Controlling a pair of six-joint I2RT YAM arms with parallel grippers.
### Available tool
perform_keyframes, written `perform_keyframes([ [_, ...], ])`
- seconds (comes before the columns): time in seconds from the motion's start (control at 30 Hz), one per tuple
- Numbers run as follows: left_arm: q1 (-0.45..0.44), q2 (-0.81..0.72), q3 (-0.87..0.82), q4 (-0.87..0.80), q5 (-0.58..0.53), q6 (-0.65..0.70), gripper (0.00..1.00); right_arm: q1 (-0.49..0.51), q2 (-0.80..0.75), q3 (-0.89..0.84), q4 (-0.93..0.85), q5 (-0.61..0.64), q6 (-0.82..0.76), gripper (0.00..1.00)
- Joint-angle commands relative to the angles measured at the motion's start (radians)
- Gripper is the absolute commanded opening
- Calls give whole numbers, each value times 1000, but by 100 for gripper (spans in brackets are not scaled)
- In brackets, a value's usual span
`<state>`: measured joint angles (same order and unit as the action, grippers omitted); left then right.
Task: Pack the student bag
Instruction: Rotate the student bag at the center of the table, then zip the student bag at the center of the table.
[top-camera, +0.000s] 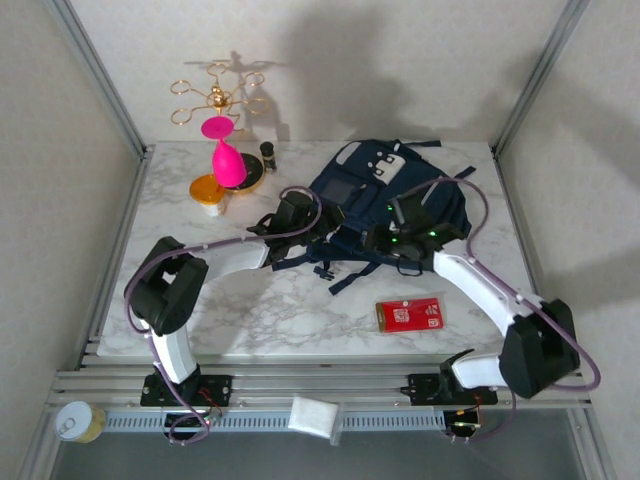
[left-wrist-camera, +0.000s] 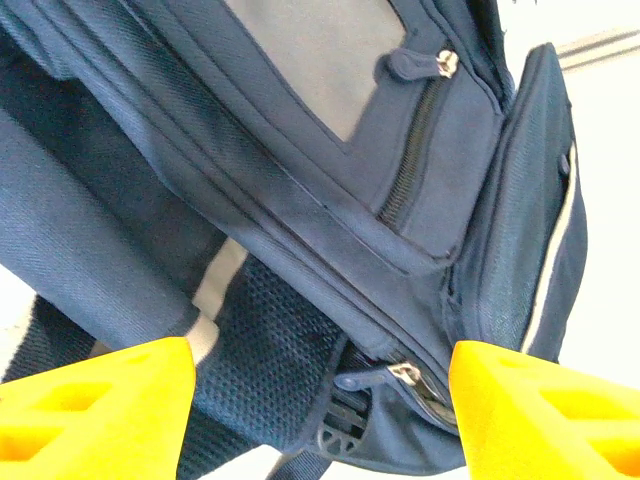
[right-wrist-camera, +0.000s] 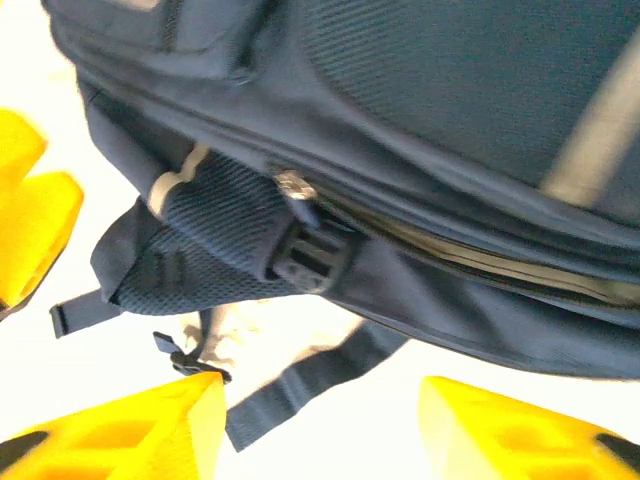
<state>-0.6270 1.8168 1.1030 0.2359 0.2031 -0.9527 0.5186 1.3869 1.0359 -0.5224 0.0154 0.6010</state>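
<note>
Overhead, the large navy-blue fabric backpack (top-camera: 385, 195) lies near the white marble table's (top-camera: 250, 310) far edge, right of centre, with the left gripper (top-camera: 298, 215) at its left side and the right gripper (top-camera: 400, 238) over its near edge. Closer, the left wrist view adds a zipped pocket (left-wrist-camera: 440, 190) beside the grey panel, the right wrist view a metal zipper pull (right-wrist-camera: 293, 185) by a black buckle (right-wrist-camera: 310, 258); both grippers' jaws stand apart, holding nothing.

Far-left corner's busy, and there's one loner up front.
You've got a gold wire stand (top-camera: 215, 95), pink goblet shape (top-camera: 226, 160), orange-lidded pot (top-camera: 207, 188) and small dark bottle (top-camera: 267, 153) clustered there; a red packet (top-camera: 410, 314) lies apart on the marble table (top-camera: 270, 310).
</note>
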Motion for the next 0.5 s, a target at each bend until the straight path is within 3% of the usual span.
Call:
perform_keyframes([
  [0.0, 5, 21, 13, 32, -61, -50, 67, 50, 136, 95, -18, 75, 20, 49],
  [0.07, 7, 32, 21, 34, -77, -61, 67, 63, 204, 120, -2, 96, 28, 42],
  [0.47, 12, 167, 96, 67, -79, -105, 63, 95, 394, 217, 46, 327, 122, 33],
])
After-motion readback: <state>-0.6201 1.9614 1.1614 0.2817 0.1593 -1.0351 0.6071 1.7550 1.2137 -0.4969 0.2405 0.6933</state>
